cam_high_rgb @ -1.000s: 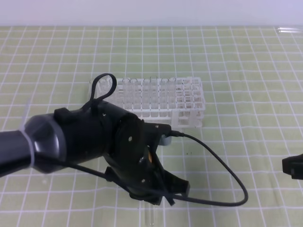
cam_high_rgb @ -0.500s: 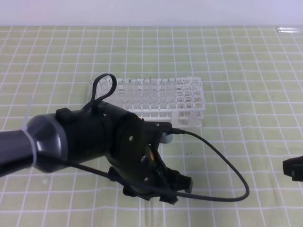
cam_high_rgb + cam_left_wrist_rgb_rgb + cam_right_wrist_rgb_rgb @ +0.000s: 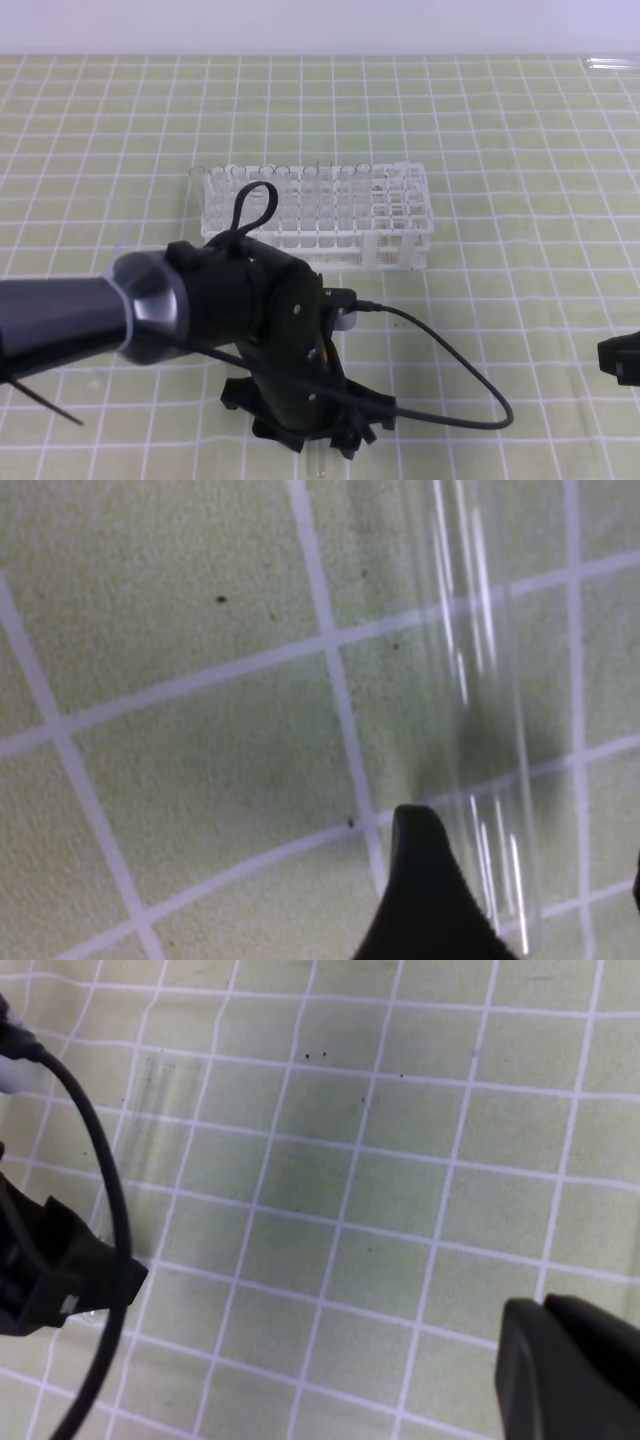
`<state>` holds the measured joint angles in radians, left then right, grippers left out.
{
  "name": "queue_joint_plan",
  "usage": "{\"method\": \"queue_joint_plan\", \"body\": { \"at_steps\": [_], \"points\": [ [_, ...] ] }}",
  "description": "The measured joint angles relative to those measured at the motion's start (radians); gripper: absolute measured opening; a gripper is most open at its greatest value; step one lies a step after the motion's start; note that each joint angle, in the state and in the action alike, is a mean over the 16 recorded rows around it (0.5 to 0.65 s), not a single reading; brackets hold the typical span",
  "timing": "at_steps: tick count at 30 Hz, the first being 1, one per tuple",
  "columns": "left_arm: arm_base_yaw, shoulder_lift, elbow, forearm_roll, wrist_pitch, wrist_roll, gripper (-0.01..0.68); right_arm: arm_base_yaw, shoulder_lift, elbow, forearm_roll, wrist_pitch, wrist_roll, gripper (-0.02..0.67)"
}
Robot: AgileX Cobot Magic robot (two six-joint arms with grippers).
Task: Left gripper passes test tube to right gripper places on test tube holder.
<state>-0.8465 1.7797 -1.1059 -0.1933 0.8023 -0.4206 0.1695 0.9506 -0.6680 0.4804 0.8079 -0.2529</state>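
bright even light, soft shadows, glare streaks on the blurred test tube

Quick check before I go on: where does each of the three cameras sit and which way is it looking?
Exterior high: above the table, looking down at the test tube holder and left end effector.
Left wrist: on the left arm, close over the cloth, facing the test tube; one fingertip shows.
Right wrist: looks down at the cloth; right end effector at the corner.
Shared: the tube appears in both wrist views.
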Motion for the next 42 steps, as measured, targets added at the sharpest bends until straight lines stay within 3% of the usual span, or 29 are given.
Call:
{"method": "queue_joint_plan", "body": {
  "at_steps": [18, 42],
  "points": [
    [-0.001, 0.064, -0.004, 0.015, 0.022, -0.003, 0.364, 0.0, 0.0, 0.0, 0.007, 0.002, 0.0, -0.016],
    [-0.001, 0.064, -0.002, 0.013, 0.066, 0.053, 0.115, 0.0, 0.0, 0.0, 0.017, 0.008, 0.0, -0.016]
  ]
}}
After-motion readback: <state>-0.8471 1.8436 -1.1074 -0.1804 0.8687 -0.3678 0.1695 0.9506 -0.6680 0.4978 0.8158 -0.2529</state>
